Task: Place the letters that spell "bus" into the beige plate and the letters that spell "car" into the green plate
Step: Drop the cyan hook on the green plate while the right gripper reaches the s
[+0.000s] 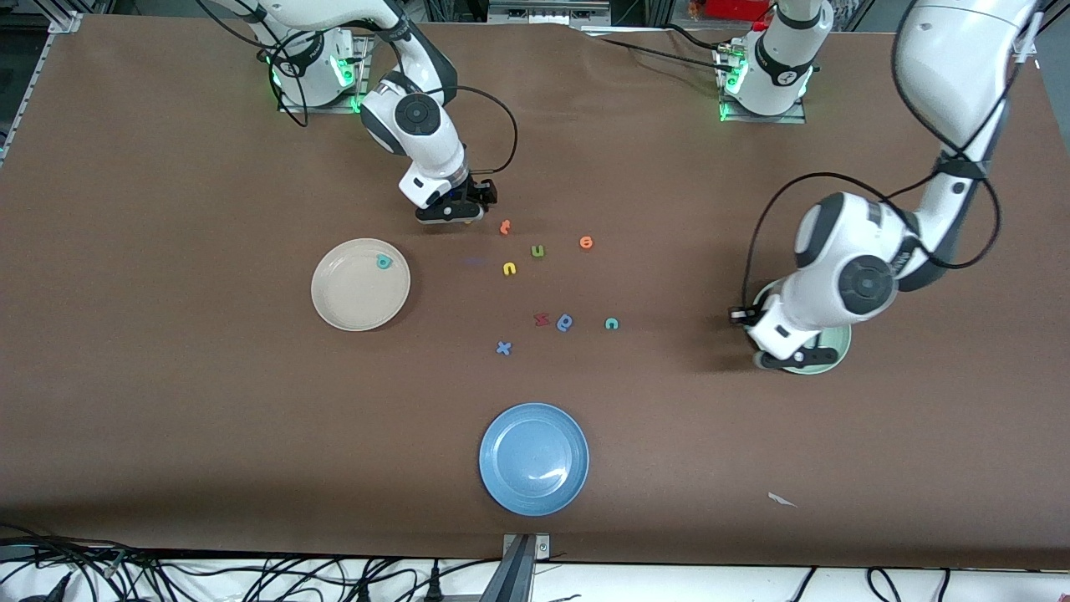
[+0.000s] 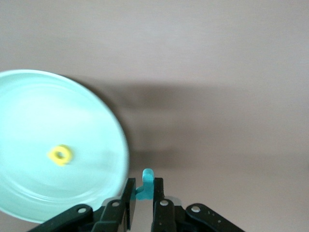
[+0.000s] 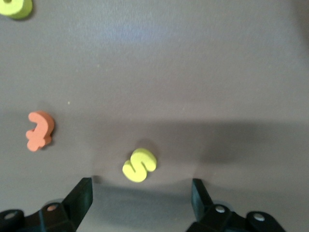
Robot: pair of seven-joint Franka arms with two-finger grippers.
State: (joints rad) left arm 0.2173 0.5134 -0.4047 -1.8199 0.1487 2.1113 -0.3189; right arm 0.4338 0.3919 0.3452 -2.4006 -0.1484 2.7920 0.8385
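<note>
**Ana:** Nearest the camera sits the blue plate (image 1: 533,458), bare, and it has no part in this job. So what is actually done?

**Ben:** One letter per word, I'd say. The teal "b" (image 1: 384,262) lies in the beige plate (image 1: 360,284), near its rim. The yellow "a" (image 2: 60,155) lies in the green plate (image 2: 58,145), toward the left arm's end of the bench.

**Ana:** And the arms?

**Ben:** The left gripper (image 2: 144,193) hangs just beside the green plate's rim, jaws pinching a teal letter (image 2: 145,186), probably the "r". The right gripper (image 3: 140,193) is low over the bench with jaws spread, the yellow "s" (image 3: 139,164) between them, not yet gripped, the orange letter (image 3: 38,129) beside it.

**Ana:** What's left?

**Ben:** Dropping that "r", then the teal "c" (image 1: 611,323); for the beige plate the "s" and the yellow "u" (image 1: 509,268). The green "u" (image 1: 537,251) and orange "e" (image 1: 586,242) stay out.
</note>
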